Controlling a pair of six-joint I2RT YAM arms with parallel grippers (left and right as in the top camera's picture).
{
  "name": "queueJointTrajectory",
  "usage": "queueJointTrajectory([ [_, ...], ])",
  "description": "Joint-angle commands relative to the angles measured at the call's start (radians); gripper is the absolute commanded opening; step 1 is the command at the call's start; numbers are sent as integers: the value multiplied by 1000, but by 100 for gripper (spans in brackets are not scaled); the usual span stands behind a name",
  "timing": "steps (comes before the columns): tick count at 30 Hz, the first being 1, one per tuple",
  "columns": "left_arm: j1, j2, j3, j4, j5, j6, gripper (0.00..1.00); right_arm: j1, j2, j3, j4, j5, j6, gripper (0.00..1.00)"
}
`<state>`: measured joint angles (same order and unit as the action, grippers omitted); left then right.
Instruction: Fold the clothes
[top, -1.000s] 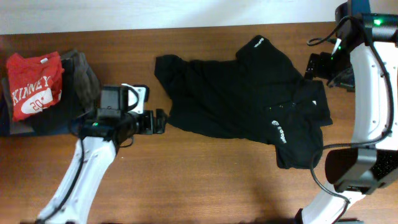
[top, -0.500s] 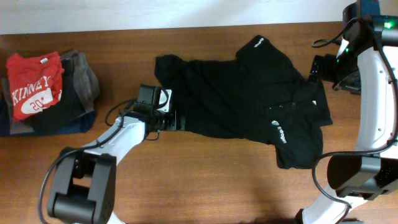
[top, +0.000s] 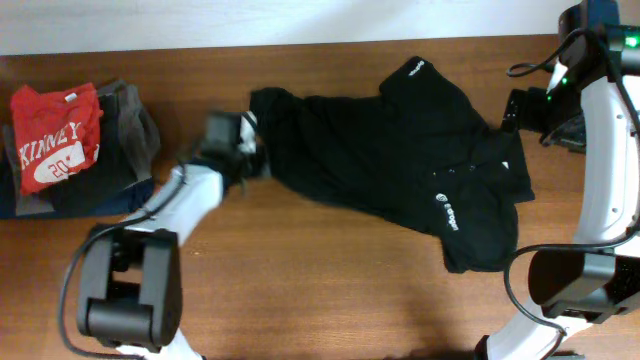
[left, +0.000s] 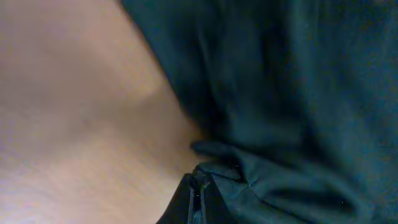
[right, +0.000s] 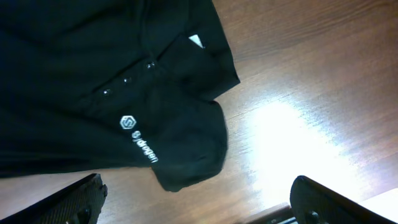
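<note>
The clothes, one black long-sleeved garment with small white logo marks, lie spread across the middle and right of the table. My left gripper is at the garment's left edge, shut on a bunched fold of the black fabric. In the left wrist view the closed gripper pinches the clothes just above the wood. My right gripper hovers over the garment's right side, open and holding nothing. In the right wrist view that gripper has wide-apart fingers over the collar and logo area of the clothes.
A pile of other garments sits at the table's far left: a red shirt with white print on top of grey and dark folded pieces. Bare wood table runs along the front. The table's right edge lies near my right gripper.
My left gripper reached right to the garment's left edge, shut on the fabric, and has shifted up and to the left with it. The right gripper has stayed open and nearly still.
</note>
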<state>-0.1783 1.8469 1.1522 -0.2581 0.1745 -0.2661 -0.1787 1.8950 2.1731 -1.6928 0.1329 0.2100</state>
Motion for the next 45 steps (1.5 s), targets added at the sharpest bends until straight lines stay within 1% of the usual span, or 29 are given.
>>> queueJointTrajectory([
  [1,140,-72,271,19,-104,9,0,-19,-38,-3,-6,-10,0,99],
  [4,217,-49,467,23,-104,9,0,-20,-38,-3,-6,-10,0,99],
  [5,230,-40,517,2,-101,9,5,-20,-38,-3,-6,-10,0,99],
  [6,237,-33,558,-42,-80,9,56,-20,-38,-3,-6,-10,0,99],
  [7,237,-33,568,-80,-55,9,99,-20,-38,-3,-6,-10,0,99],
  [8,235,-33,568,-118,-28,9,99,-20,-38,-3,-6,-10,0,99],
  [9,230,-33,568,-191,18,9,99,-20,-38,-3,-6,-10,0,99],
  [10,220,-31,567,-344,71,9,99,-20,-38,-3,-6,-10,0,99],
  [11,209,-26,567,-452,73,9,99,-20,-38,-3,-6,-10,0,99],
  [12,192,-15,567,-595,69,9,99,-20,-38,-3,-6,-10,0,99],
  [13,179,-5,564,-689,69,9,99,-20,-38,-3,-6,-9,0,99],
  [15,152,7,549,-764,69,9,99,-20,-38,-3,-6,-10,0,99],
  [21,6,77,417,-771,69,-2,99,-20,-38,-3,-6,-26,-15,99],
  [25,-81,161,321,-723,68,-86,99,-20,-38,-3,-6,-28,-15,99],
  [28,-117,205,308,-698,69,-89,99,-20,-38,-3,-6,-28,-15,99],
  [29,-129,218,308,-680,66,-89,96,-20,-38,-3,-6,-28,-15,99],
  [30,-137,226,308,-657,61,-89,89,-20,-38,-3,-6,-28,-15,99],
  [32,-146,231,308,-630,59,-89,53,-20,-38,-3,-6,-28,-15,99],
  [33,-148,233,308,-624,53,-89,39,-20,-38,-3,-6,-28,-16,99],
  [34,-148,233,308,-629,37,-89,11,-20,-38,-3,-6,-28,-18,99],
  [35,-148,233,308,-638,27,-89,0,-20,-38,-3,-6,-28,-19,99],
  [37,-145,232,308,-690,-15,-89,0,-20,-38,-3,-6,-28,-19,99],
  [39,-126,222,308,-792,-93,-89,0,-20,-38,-3,-6,-28,-19,99],
  [41,-79,179,308,-917,-278,-89,0,-20,-38,-3,-5,-27,-21,99],
  [43,-16,122,308,-988,-452,-89,0,-20,-38,-3,-2,-28,-23,99],
  [44,28,84,308,-1011,-523,-95,0,-20,-37,-3,-2,-28,-23,99],
  [45,94,33,308,-1026,-589,-124,0,-20,-37,-3,-2,-29,-31,99],
])
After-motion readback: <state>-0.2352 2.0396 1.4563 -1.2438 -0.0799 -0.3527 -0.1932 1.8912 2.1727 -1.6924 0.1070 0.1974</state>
